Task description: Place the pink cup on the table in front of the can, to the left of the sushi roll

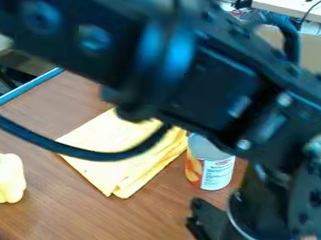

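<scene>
Black gripper point(215, 225) at the near right, low over the brown, wood-patterned desk point(128, 223), partly cut off by the near edge of the view. Set narrow, but cannot tell whether holding anything. Also black, the arm point(211, 89), crossing from the far left to the right in front of much of the scene, then bending down toward the near right. Looped below it, a dark cable point(88, 153), passing in front of the cloth.

Nearest to the gripper, just beyond it and a little to the left, a can point(216, 170), standing upright, with a greyish top and a white label with orange and red on its left part. Just left of the can, a yellow cloth point(98, 167), folded in layers and lying flat, with one corner pointing near and the far part hidden behind the arm. Cannot tell whether touching the can.

Well apart at the left, a pale yellow pepper point(7, 179) with a green stem. Along the far left, a blue strip point(27, 88) edging the desk. At the far right, beyond the desk, a pale table point(298, 8).
</scene>
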Motion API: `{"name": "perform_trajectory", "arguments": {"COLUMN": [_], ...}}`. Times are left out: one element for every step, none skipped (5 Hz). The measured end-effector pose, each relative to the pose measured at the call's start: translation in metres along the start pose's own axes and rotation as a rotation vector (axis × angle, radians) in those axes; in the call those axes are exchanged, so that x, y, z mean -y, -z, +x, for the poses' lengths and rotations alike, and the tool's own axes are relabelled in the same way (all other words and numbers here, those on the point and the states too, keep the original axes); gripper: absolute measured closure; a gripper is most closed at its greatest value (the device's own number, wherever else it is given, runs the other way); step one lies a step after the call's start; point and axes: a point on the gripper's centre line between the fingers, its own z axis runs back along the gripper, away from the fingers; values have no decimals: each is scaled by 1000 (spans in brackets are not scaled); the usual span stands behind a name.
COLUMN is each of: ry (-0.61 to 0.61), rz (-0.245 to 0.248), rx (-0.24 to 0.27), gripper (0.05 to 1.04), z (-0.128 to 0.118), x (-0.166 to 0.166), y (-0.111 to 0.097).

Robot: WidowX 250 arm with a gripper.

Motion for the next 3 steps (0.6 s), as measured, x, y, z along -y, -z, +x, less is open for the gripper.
{"name": "perform_trajectory", "arguments": {"ry": [1, -10, -50], "rz": [-1, -5, 25], "rx": [-3, -8, -74], "gripper": [973, 972, 972], "z": [10, 26, 50], "x": [-16, -31, -48], "y": [-1, -4, 6]}}
